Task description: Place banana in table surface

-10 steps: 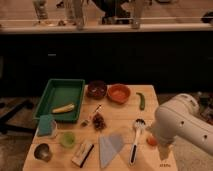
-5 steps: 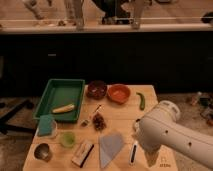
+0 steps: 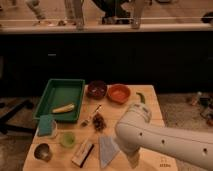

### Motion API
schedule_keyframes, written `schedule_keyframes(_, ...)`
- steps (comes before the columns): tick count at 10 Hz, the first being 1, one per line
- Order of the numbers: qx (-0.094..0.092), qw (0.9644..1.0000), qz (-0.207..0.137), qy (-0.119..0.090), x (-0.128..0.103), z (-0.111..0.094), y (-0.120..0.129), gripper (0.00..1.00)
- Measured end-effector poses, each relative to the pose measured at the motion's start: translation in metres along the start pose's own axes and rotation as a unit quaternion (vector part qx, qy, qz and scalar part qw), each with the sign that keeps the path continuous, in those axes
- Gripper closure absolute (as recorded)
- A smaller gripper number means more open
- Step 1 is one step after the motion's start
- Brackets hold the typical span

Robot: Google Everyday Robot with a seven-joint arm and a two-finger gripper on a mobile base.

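Banana, the only one, lies inside the single green tray at ten o'clock on the table surface. Two bowls sit at twelve: dark bowl and orange bowl. Gripper hangs at five o'clock; whether it is wide or narrow cannot be told.

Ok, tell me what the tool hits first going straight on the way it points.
Likely the table surface: the tool, low at the front edge, points down beside the grey cloth. Depth is unclear.
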Motion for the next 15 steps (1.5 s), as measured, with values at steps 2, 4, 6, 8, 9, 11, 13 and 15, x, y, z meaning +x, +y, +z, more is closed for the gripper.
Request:
schedule_keyframes(2,-0.001,0.9999,-0.011,0.003,-0.014,0.001,-0.005,0.2)
schedule_keyframes(4,0.005,0.9997,-0.017,0.017,-0.034,0.002,-0.022,0.2)
schedule_keyframes(6,0.01,0.9989,-0.016,0.042,-0.045,-0.001,-0.038,0.2)
schedule_keyframes(8,0.013,0.9982,-0.016,0.056,-0.051,-0.004,-0.05,0.2)
schedule_keyframes(9,0.015,0.9978,-0.017,0.062,-0.054,-0.006,-0.058,0.2)
schedule_keyframes(11,0.019,0.9972,-0.014,0.071,-0.056,-0.011,-0.07,0.2)
schedule_keyframes(13,0.023,0.9967,-0.012,0.077,-0.059,-0.016,-0.082,0.2)
schedule_keyframes(15,0.028,0.9963,-0.008,0.081,-0.058,-0.021,-0.091,0.2)
